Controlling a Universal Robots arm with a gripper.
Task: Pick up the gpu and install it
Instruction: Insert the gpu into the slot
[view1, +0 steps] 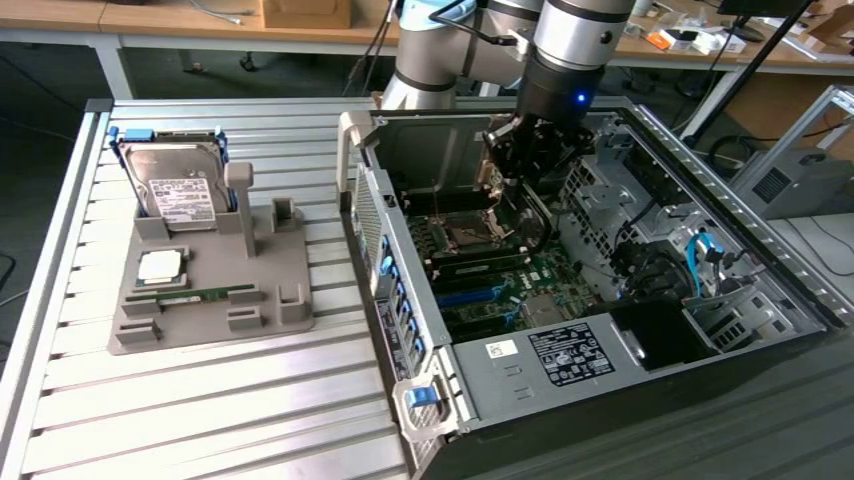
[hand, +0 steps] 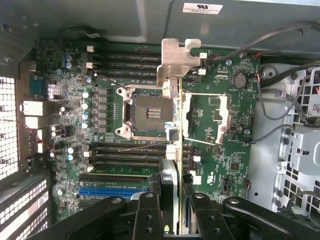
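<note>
Fingers are partly closed on the gpu, which you see edge-on between them, its silver bracket at the far end. You are holding the card over the motherboard inside the open computer case, right by the empty processor socket. On the counter beside the case, a grey holder carries the hard drive.

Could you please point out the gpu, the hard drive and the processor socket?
gpu (hand: 176, 59), wrist view, on its silver bracket.
hard drive (view1: 180, 195), exterior view, on its white label.
processor socket (hand: 147, 112), wrist view, on its middle.
</note>
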